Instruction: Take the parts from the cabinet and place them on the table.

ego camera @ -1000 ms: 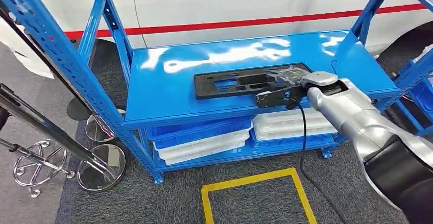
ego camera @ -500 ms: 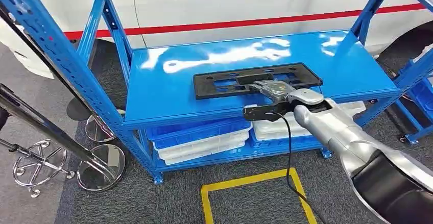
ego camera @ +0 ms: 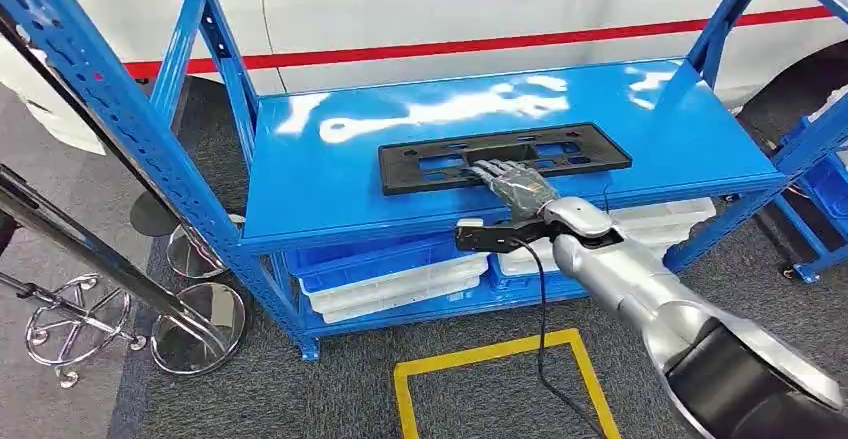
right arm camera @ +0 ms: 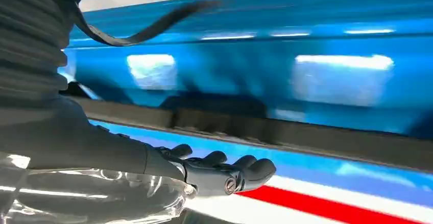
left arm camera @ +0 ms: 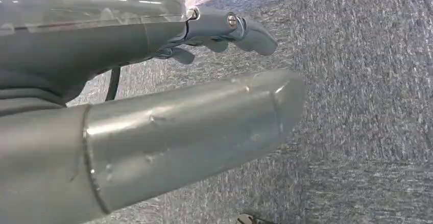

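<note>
A long black plastic part [ego camera: 505, 157] lies flat across the middle of the blue shelf [ego camera: 320, 179]. The right hand [ego camera: 515, 183] hovers at its near edge, fingers apart, holding nothing. A sound grip would take the long edge near its middle, for balance. The left wrist view shows the left hand [left arm camera: 224, 30] above grey carpet [left arm camera: 367, 81], fingers loosely apart, empty.

Black plate-frame part [ego camera: 504, 156] flat on blue cabinet shelf [ego camera: 330, 174].
We saw a long, flat black plastic panel with rectangular cutouts, lying lengthwise mid-shelf; its near edge was partly covered at the middle, both ends free.
</note>
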